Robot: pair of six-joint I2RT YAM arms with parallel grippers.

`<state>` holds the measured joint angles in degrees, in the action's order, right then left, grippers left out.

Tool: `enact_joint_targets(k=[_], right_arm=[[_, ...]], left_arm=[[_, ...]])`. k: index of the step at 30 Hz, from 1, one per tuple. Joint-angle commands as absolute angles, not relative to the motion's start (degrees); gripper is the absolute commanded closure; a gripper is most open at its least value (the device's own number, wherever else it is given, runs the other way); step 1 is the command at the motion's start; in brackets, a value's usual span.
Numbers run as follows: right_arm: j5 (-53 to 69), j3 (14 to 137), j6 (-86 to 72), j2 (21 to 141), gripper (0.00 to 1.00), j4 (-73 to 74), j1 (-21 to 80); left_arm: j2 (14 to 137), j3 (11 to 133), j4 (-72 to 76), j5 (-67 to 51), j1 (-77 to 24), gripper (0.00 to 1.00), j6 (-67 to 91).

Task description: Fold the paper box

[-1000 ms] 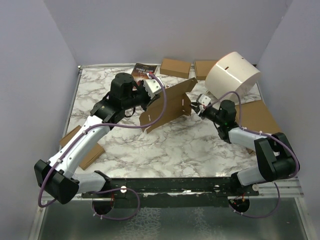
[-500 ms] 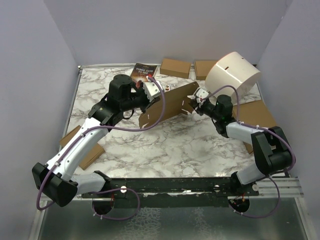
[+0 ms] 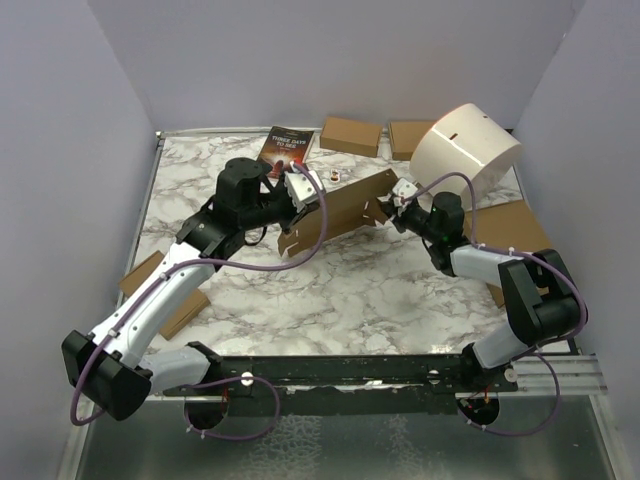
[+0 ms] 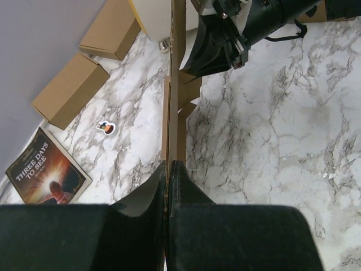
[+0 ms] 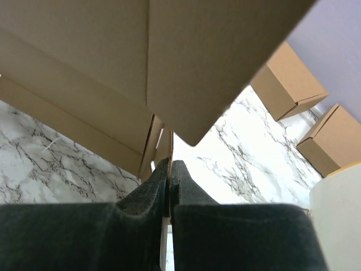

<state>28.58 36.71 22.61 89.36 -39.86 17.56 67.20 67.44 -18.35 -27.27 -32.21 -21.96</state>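
Left end effector [image 4: 168, 169] is clamping its closed fingers on one end of the plain brown, die-cut corrugated cardboard paper box [image 3: 345, 205], which is showing edge-on in the left wrist view. Right end effector [image 5: 170, 165] is pinching a thin tab at the opposite end, its jaws pressing almost together. Between them the unfolded sheet is standing upright and slightly tilted over the far middle of the white marble-patterned counter [image 3: 350, 290], near small brown cardboard boxes [image 3: 350, 135] at the back.
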Motion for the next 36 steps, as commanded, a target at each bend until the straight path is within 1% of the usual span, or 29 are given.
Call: enact_joint_targets(k=[1, 8, 16, 24, 28, 36], right_arm=[[28.91, 36.3, 19.46, 88.52, 0.99, -44.09, 17.93], [29.24, 35.75, 19.23, 89.74, 0.99, -44.01, 17.93], [31.57, 36.27, 20.55, 90.46, 0.98, -41.28, 17.93], [33.18, 36.92, 21.07, 90.79, 0.89, -39.23, 17.84], [34.84, 37.11, 21.1, 90.57, 0.83, -37.93, 17.63], [39.41, 37.08, 20.81, 89.61, 0.75, -36.03, 15.58]], left_arm=[[66.7, 64.06, -16.44, -28.82, -31.56, 1.0, -19.54], [70.75, 65.32, -17.13, -34.75, -26.38, 1.0, -12.47], [74.05, 66.04, -16.61, -35.36, -26.02, 1.0, -11.4], [75.49, 66.71, -16.3, -34.62, -26.02, 1.0, -10.64], [75.58, 66.7, -16.32, -33.99, -26.06, 1.0, -10.48], [75.62, 66.62, -16.26, -33.4, -26.02, 1.0, -10.0]])
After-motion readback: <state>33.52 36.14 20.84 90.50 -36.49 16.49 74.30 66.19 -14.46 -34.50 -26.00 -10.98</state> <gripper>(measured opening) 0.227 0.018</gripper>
